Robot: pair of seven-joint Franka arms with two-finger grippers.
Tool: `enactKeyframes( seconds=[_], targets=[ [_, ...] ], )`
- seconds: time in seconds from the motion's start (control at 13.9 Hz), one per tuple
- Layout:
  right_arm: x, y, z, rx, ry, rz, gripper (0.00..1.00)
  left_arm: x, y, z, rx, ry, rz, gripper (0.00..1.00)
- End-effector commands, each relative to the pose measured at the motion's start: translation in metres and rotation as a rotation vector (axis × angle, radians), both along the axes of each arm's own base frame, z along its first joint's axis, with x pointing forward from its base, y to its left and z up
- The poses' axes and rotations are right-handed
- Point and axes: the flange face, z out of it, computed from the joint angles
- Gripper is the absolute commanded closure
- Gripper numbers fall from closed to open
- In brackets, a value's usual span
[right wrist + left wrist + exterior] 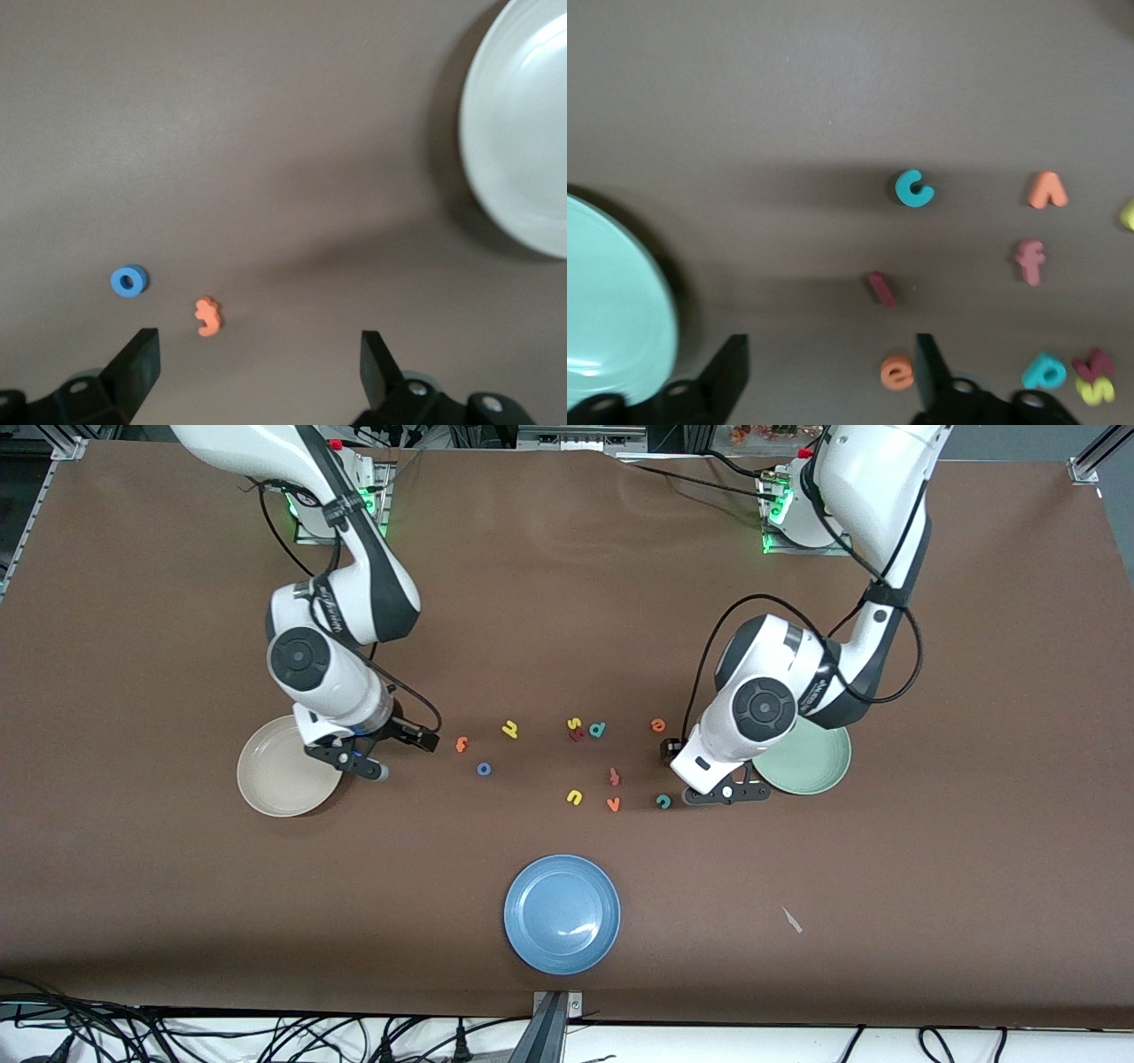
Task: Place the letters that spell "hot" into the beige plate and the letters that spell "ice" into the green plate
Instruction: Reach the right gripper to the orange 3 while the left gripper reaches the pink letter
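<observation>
Teal c (913,189) lies just beside left tool (828,367).

Pretty plain setup here, just a big brown matte surface (567,584) with metal frame brackets (1088,462) at its corners, a tangle of black cables (177,1036) on the white floor (709,1045) below, lit evenly from above.

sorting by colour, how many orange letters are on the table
3: the orange t nearest the beige plate, the orange e by the left arm, the orange v beside the teal c. The left arm may hide others.
</observation>
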Motion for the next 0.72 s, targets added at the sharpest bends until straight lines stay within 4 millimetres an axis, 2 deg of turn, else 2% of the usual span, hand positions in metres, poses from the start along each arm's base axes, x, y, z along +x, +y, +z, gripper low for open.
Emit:
enactKeyframes(
  seconds=[0.0, 0.14, 0.29, 0.43, 0.65],
  targets=[
    [-0.007, 0.026, -0.042, -0.003, 0.000, -0.044, 0.00, -0.005, -0.006, -0.017, 0.001, 0.003, 0.088, 0.35],
    [-0.009, 0.034, -0.057, -0.003, -0.013, -0.030, 0.00, -0.008, -0.008, -0.036, 0.008, 0.003, 0.118, 0.41],
    [-0.009, 0.034, -0.064, -0.006, -0.012, -0.024, 0.00, -0.010, -0.009, -0.045, 0.010, -0.001, 0.140, 0.44],
    [-0.014, 0.046, -0.074, 0.008, -0.021, -0.007, 0.00, -0.011, -0.015, -0.051, 0.004, -0.016, 0.154, 0.48],
    [-0.023, 0.056, -0.080, 0.016, -0.012, 0.010, 0.01, -0.011, -0.020, -0.062, -0.010, -0.033, 0.208, 0.49]
  ],
)
